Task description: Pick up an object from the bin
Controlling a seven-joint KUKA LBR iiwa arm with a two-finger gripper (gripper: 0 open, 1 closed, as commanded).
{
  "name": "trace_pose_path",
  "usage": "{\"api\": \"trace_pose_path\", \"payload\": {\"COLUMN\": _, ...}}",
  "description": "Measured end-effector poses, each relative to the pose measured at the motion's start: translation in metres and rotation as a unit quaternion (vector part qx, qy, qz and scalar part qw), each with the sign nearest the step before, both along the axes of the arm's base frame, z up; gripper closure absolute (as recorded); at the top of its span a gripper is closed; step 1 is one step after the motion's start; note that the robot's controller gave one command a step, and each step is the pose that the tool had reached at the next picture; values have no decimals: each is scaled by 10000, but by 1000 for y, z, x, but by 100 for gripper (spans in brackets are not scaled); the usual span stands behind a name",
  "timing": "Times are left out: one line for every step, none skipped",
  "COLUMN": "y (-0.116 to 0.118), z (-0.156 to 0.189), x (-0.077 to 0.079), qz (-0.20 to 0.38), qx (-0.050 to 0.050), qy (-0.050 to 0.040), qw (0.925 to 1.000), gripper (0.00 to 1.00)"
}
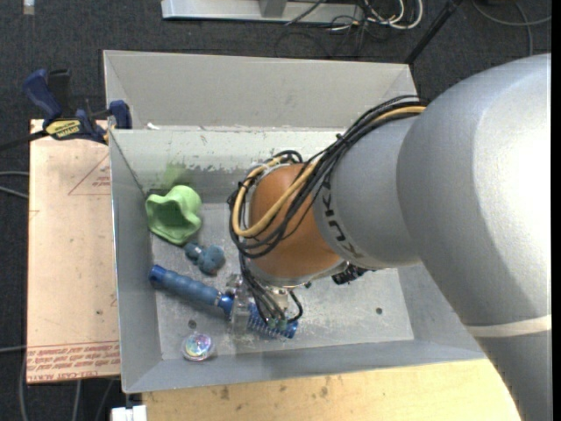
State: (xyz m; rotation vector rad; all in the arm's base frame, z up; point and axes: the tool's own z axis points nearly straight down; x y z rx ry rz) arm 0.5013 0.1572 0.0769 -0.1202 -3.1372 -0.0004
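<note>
My gripper (248, 303) is low in the bin's front middle, mostly hidden under the arm's orange cover. It sits right at a blue brush-like tool (188, 289), whose handle runs from the left towards the gripper. The tool's bristled blue head (273, 325) pokes out just below the gripper. Whether the tool is gripped cannot be made out. A small blue-grey lump (207, 258) lies just up and left of the gripper.
A green lumpy cup-like thing (173, 213) lies at the bin's left, near the back wall. A small shiny round thing (197, 347) rests in the front left corner. The arm covers the bin's right half.
</note>
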Motion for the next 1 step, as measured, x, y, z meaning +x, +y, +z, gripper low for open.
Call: {"api": "trace_pose_path", "payload": {"y": 0, "z": 149, "x": 13, "qz": -206, "qx": 14, "qy": -48, "qw": 9998, "gripper": 100}}
